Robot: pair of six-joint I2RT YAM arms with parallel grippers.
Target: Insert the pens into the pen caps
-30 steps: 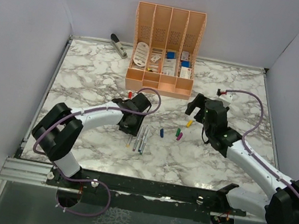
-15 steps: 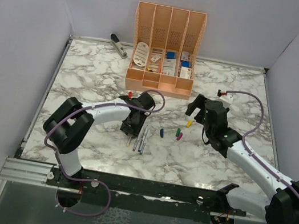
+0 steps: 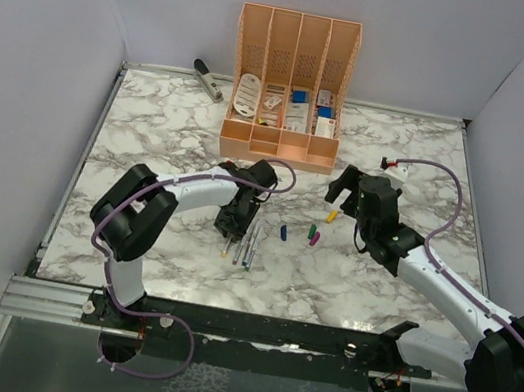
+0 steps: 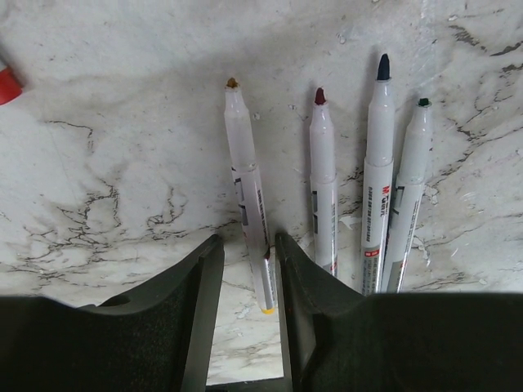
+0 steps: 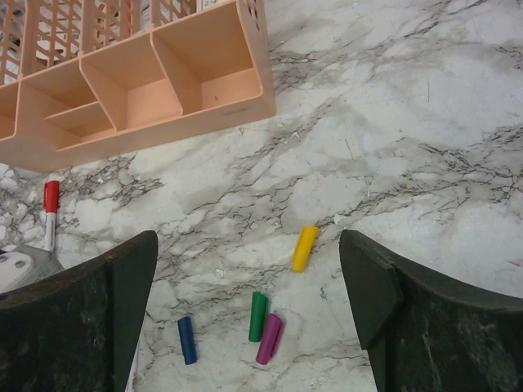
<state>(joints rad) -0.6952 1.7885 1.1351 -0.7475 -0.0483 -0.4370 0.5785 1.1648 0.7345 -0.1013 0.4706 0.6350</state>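
Straddling the rear end of a thin white yellow-tipped pen point(image 4: 245, 180), the left gripper point(image 4: 248, 241) is closing, with a gap showing beside the barrel. At that gripper's 11 o'clock lies a red-capped white pen point(image 3: 229, 164). At the yellow-tipped pen's 3 o'clock lie a red-tipped pen point(image 4: 324, 188), a blue-tipped pen point(image 4: 378, 188) and a green-tipped pen point(image 4: 410, 196), all flat on the white marble table point(image 3: 151, 136). Further right lie a short blue plastic cap point(image 5: 187, 340), a green cap point(image 5: 258, 316), a magenta cap point(image 5: 269, 338) just beside it, and a yellow cap point(image 5: 304, 247) at the green cap's 1 o'clock. The right gripper point(image 3: 343, 195) hangs over these caps, spread wide and grasping nothing.
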